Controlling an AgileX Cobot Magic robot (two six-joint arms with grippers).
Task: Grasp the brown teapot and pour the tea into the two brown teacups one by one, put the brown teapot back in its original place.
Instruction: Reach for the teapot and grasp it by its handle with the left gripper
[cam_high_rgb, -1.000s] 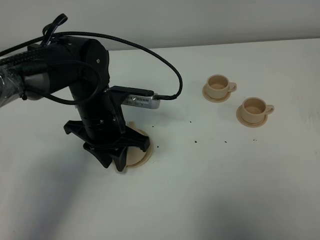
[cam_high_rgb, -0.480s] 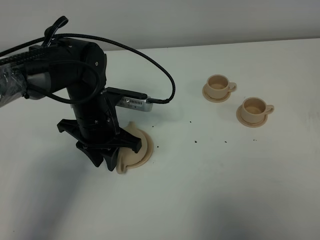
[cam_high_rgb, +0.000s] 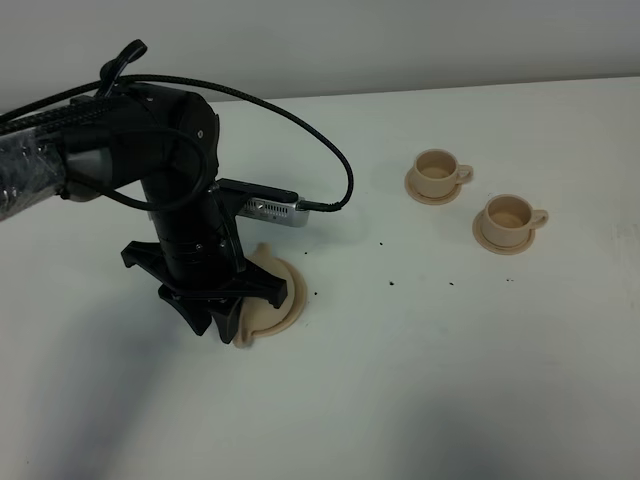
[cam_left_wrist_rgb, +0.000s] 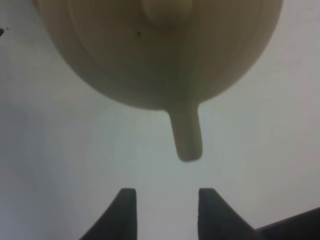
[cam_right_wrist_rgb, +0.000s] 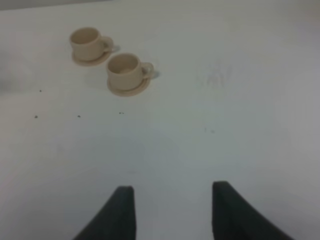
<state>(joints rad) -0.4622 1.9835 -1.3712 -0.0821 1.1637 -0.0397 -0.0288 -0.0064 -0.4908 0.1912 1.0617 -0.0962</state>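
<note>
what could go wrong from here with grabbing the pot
1. The left gripper is open, short of the handle of the teapot; closing now may catch only its tip.
2. The handle sits off-centre between the jaws, so one finger could shove the teapot across its saucer.
3. The cups stand close; pouring may bump one.

Brown teapot (cam_left_wrist_rgb: 160, 55): blurred in the left wrist view, with body and lid knob cut off by the picture's edge. In the high view the left arm (cam_high_rgb: 185, 200) partly covers it, leaving much of the pot in view, told apart from the saucer. Left gripper (cam_left_wrist_rgb: 165, 200) and right gripper (cam_right_wrist_rgb: 172, 197): finger bases cut off by the frame. Dark specks (cam_high_rgb: 391, 283): too small to identify.
</note>
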